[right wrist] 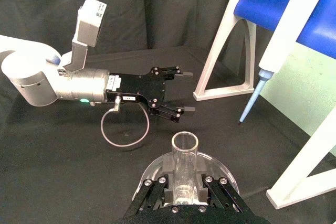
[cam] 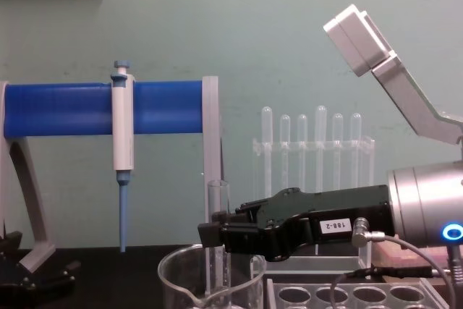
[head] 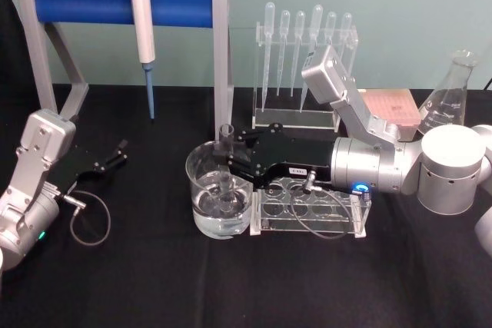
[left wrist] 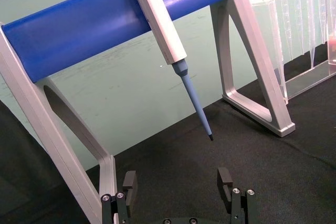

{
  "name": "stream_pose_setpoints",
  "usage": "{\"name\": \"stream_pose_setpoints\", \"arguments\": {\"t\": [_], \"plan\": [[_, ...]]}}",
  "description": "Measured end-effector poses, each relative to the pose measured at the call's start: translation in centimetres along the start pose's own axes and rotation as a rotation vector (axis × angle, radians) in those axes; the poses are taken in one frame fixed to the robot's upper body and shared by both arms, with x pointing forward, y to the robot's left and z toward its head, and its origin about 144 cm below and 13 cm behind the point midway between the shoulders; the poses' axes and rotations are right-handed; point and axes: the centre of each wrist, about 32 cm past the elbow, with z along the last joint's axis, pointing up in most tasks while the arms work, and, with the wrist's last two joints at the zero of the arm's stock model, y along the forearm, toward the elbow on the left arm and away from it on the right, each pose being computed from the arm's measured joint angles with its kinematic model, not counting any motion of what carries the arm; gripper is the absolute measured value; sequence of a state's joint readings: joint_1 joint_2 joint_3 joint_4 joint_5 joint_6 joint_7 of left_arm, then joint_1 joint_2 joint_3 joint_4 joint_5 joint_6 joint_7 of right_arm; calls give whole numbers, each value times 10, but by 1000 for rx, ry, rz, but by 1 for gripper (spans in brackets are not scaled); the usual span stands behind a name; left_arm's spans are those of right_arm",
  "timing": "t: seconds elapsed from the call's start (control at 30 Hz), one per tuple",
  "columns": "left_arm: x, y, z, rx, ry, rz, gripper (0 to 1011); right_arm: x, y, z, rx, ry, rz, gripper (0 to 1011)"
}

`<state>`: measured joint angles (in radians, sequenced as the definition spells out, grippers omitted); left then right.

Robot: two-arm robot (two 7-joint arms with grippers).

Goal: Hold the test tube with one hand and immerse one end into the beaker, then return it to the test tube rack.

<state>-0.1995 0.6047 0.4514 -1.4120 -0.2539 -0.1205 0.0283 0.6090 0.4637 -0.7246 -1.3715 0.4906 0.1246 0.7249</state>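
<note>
My right gripper [head: 228, 163] is shut on the test tube [head: 226, 138], a clear glass tube held upright. The tube's lower end stands inside the wide glass beaker [head: 201, 190], which holds some clear liquid. In the right wrist view the test tube [right wrist: 185, 153] rises between my fingers above the beaker [right wrist: 218, 164]. From the chest, the test tube [cam: 218, 208] drops past the black jaws into the beaker [cam: 181, 273]. My left gripper [head: 119, 153] rests open at the table's left, well apart from the beaker, and its open jaws [left wrist: 177, 184] hold nothing.
A clear rack with round holes [head: 307, 209] sits right beside the beaker, under my right wrist. Behind stand a pipette rack [head: 306, 67], a blue-barred stand [head: 184, 1] with a hanging pipettor [head: 142, 21], a conical flask [head: 450, 101] and a pink box [head: 392, 105].
</note>
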Motion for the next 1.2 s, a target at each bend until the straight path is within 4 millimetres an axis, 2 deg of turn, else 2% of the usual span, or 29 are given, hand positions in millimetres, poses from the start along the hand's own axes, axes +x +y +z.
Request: {"name": "stream_pose_setpoints", "arguments": {"t": [1.2], "plan": [[0,0,0,0,0,0,1000,0,0,0,0,0,0,241]]}}
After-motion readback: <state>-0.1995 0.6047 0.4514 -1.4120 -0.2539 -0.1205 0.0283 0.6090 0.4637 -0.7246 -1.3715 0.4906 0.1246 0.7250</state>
